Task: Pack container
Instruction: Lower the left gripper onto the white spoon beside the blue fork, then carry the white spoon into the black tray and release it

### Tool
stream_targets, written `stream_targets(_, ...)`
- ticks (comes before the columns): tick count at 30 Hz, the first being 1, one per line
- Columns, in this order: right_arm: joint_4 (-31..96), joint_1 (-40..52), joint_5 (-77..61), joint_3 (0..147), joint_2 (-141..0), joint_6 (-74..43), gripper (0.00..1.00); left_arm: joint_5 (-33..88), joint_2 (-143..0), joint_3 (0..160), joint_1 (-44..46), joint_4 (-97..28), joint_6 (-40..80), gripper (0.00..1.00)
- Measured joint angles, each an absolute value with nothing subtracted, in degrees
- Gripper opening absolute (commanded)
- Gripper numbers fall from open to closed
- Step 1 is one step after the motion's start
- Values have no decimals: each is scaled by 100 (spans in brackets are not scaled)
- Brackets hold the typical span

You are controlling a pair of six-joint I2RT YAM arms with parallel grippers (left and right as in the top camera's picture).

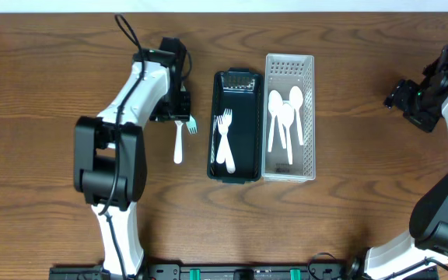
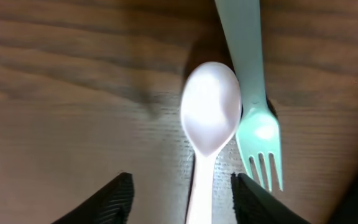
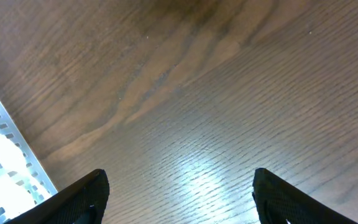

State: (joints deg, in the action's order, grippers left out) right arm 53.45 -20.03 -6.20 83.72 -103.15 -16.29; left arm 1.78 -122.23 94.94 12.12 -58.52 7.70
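A white plastic spoon (image 2: pixel 211 112) lies on the wooden table with a pale green fork (image 2: pixel 257 127) right beside it; in the overhead view the spoon (image 1: pixel 178 145) and fork (image 1: pixel 192 124) lie left of the black tray (image 1: pixel 215 148). My left gripper (image 2: pixel 182 182) is open and low over the table, its fingers on either side of the spoon's handle; it also shows in the overhead view (image 1: pixel 179 109). The black tray holds white forks (image 1: pixel 224 136). The white perforated basket (image 1: pixel 308 148) holds white spoons (image 1: pixel 285 113). My right gripper (image 1: pixel 412 99) is open and empty over bare table (image 3: pixel 180 180).
The tray and basket stand side by side at the table's middle. A corner of the basket (image 3: pixel 5 171) shows at the left edge of the right wrist view. The right arm is at the far right of the table.
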Motion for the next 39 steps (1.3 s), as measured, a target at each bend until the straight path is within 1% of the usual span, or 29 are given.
stream_targets(8,5363,-2003,-620,8372,-10315,-1629,77,268,-12357,9494,1225,-5854,703,54)
stream_targets(10,5363,-2003,-617,8372,-10315,-1629,77,283,-12385,9494,1227,-5878,703,50)
stream_targets(21,5374,-2003,-617,8372,-10315,-1627,76,526,-12505,9430,1227,-5957,659,48)
stream_targets(24,5376,-2003,-617,8372,-10315,-1629,76,563,-12512,9430,1227,-5957,657,41)
stream_targets(25,5374,-2003,-617,8372,-10315,-1629,76,563,-12516,9430,1227,-5955,644,41)
stream_targets(29,5398,-2003,-617,8372,-10315,-1629,75,563,-12521,9430,1227,-5940,617,41)
stream_targets(39,5419,-2003,-617,8372,-10315,-1629,75,563,-12527,9146,1227,-5789,617,41)
